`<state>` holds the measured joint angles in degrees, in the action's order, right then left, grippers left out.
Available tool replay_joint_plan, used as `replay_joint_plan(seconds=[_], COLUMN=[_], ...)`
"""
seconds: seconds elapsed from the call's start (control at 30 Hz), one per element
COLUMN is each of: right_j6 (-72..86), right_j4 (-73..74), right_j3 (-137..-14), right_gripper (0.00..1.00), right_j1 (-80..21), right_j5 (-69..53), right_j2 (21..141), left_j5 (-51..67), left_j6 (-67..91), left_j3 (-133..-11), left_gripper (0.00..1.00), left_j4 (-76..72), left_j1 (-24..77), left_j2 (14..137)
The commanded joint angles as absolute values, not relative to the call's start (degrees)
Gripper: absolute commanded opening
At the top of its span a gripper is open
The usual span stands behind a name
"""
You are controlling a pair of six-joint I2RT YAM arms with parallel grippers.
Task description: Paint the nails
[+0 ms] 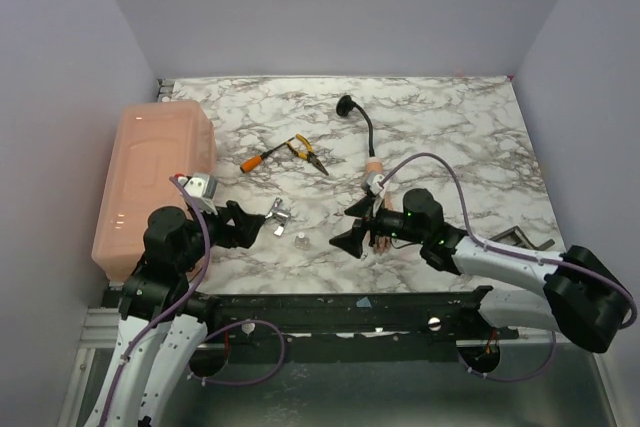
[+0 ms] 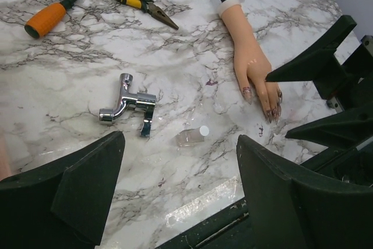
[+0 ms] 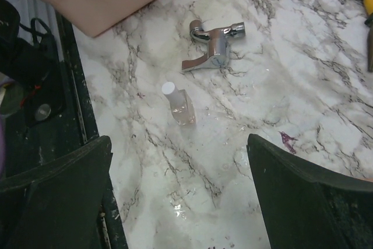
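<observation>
Both pincers are wide open and empty. The right pincer [image 1: 356,227] hovers right by the nails [image 2: 271,112], and the left pincer [image 2: 180,196] faces them across the table [image 2: 70,68]. The nails look tiny, hard and smudgy. The mannequin hand [image 2: 249,56] lies on the table, probably light and stiff, so I'd steady it at the wrist stub. A small clear bottle [image 2: 192,136] lies nearby, with a metal tap fitting [image 2: 128,106] beyond.

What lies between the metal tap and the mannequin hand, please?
A small clear bottle with a white cap lies between the tap and the hand; the left wrist view shows it.
</observation>
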<state>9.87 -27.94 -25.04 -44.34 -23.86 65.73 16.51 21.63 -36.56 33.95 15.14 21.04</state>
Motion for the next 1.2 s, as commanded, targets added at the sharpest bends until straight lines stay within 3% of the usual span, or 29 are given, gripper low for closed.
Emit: replay_joint_plan(seconds=[0.0,0.3,0.5,0.73,1.17], right_j6=[1.69,-4.09,-4.64,-5.62,-7.91], right_j4=[-40.68,-51.47,-69.44,-78.78,-80.16], right_j3=[-24.25,-24.46,-21.18,-22.46,-26.25], right_gripper=[0.99,0.95,0.93,0.9,0.71], right_j1=[-47.66,-49.79,-50.53,-51.67,-54.33], right_j5=[-24.47,-25.73,-23.3,-23.56,-18.59], right_j2=[71.91,85.97,94.27,103.28,110.94], left_j5=[14.93,14.85,15.12,14.96,15.03], left_j6=[20.06,20.08,19.95,19.95,19.78], left_j3=[-35.62,-35.47,-35.31,-35.18,-35.01], left_gripper=[0.8,0.8,0.8,0.8,0.8], left_j4=[33.67,33.63,33.45,33.42,33.39], left_j1=[15.38,15.38,15.38,15.38,15.38], left_j2=[19.98,18.67,17.64,16.67,16.5])
